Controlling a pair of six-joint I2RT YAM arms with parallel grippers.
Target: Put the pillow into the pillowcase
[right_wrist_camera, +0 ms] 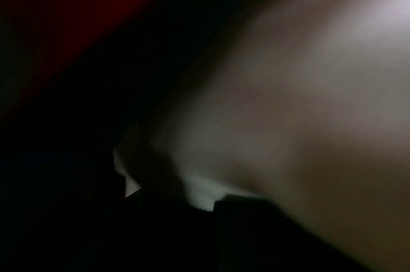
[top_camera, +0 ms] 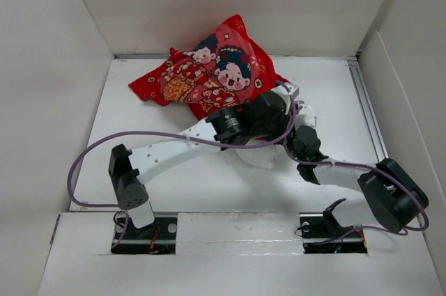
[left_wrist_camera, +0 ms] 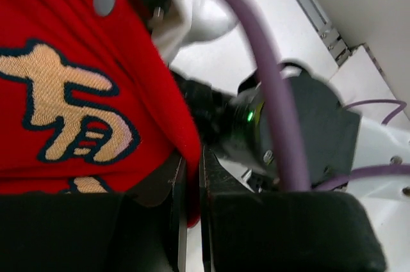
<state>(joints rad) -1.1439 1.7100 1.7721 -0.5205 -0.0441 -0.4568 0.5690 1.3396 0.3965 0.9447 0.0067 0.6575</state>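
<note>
The red pillowcase (top_camera: pixel 209 73) with cartoon figures is held up, bulging, over the back middle of the table. A part of the white pillow (top_camera: pixel 263 157) shows under my crossed arms, at the case's near right end. My left gripper (top_camera: pixel 273 106) is shut on the case's red edge (left_wrist_camera: pixel 191 176), with gold characters to its left. My right arm shows in the left wrist view, beyond the edge. My right wrist (top_camera: pixel 305 143) reaches under the left arm and its fingers are hidden there. The right wrist view is dark, with white pillow fabric (right_wrist_camera: pixel 307 93) close up and red cloth (right_wrist_camera: pixel 57 3) above left.
White walls enclose the table on the left, back and right. A metal rail (top_camera: pixel 368 111) runs along the right side. Purple cables (top_camera: pixel 90 153) loop from both arms. The right arm's elbow (top_camera: pixel 391 193) sits near the right wall.
</note>
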